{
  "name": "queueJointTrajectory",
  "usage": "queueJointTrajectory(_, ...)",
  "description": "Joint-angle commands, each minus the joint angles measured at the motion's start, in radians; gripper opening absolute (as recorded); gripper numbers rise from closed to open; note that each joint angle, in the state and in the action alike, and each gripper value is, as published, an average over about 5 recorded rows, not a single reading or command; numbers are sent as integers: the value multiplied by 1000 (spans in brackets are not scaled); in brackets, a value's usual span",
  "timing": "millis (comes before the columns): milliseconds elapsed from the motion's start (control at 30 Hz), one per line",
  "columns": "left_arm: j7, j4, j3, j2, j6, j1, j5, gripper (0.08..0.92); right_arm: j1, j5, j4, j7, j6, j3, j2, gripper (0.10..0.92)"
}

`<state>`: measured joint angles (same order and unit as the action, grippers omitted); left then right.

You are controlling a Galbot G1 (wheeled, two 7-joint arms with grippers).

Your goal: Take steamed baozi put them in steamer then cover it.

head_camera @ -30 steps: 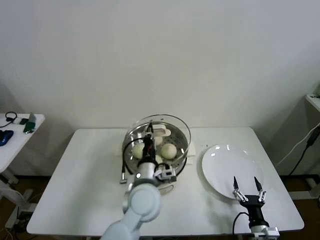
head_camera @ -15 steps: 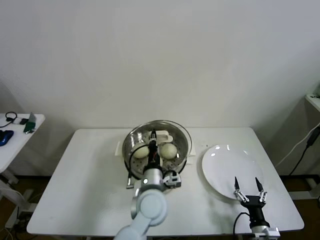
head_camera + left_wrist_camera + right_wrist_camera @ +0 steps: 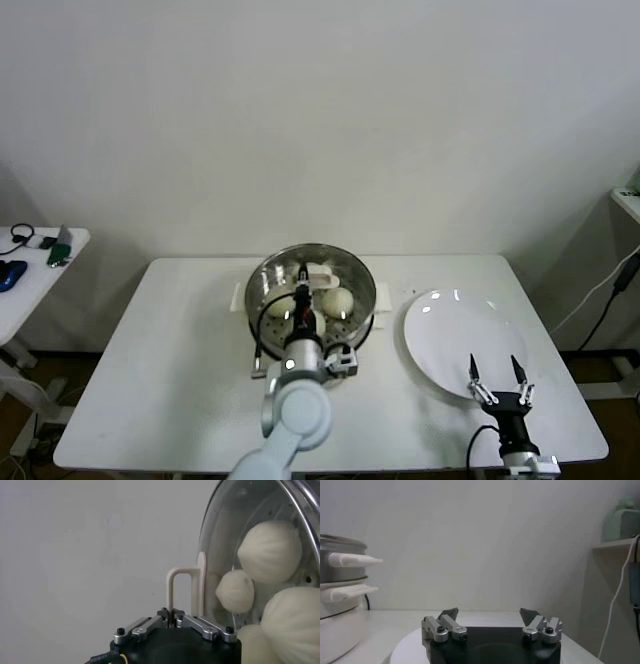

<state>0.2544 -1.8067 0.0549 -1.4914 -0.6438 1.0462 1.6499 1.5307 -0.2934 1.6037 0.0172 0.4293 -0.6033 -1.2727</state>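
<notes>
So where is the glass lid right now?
In the head view, the cover sits over the steamer at the table's middle back, its handle pinched by the left gripper.

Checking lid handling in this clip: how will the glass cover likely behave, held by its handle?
Probably stiff: the cover is clear glass with a metal rim. Likely fragile if dropped or knocked on the steamer. It may swing, since the left gripper pinches only the thin bar handle.
</notes>
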Motion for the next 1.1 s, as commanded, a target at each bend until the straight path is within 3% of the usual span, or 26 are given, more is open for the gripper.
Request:
queueJointTrajectory(33,-18,22,-4,-2,8,-2,4,140,-1,-1,-2,1,2,-1,-1,823)
queueJointTrajectory(433,1,-22,-1,17,15,-5,-46,168,-2,0,3,-4,0,0,-1,823)
queueJointTrajectory(900,29,-209,28,127,2,24,-299,561,-4,5,2,-21,-29,11,8,823)
queueJointTrajectory(1100,-40,-302,1,179,44,53,-462,734,3,-12,18,3,-45,25,12,823)
